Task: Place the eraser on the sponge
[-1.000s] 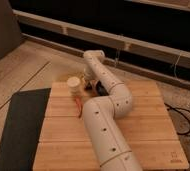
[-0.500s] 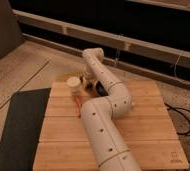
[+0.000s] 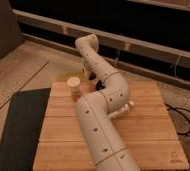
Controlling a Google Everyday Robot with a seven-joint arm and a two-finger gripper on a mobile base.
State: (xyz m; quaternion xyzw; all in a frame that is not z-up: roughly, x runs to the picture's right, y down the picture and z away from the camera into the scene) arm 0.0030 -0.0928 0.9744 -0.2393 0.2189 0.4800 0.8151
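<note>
My arm rises from the bottom of the camera view, bends at an elbow (image 3: 114,96) over the wooden table (image 3: 148,130) and reaches back to a joint (image 3: 88,44) at the table's far edge. The gripper (image 3: 90,74) hangs below that joint at the far left of the table, mostly hidden behind the arm. The eraser is hidden. The sponge is hidden.
A short tan cylinder (image 3: 74,85) stands at the table's far left, with a thin red-orange strip (image 3: 75,98) just in front of it by the arm. A small white object (image 3: 122,111) lies right of the elbow. A dark mat (image 3: 20,127) covers the floor on the left; cables (image 3: 185,117) trail on the right.
The arm's far joint has moved higher and farther back in the view. The tan cylinder and the red-orange strip have stayed put.
</note>
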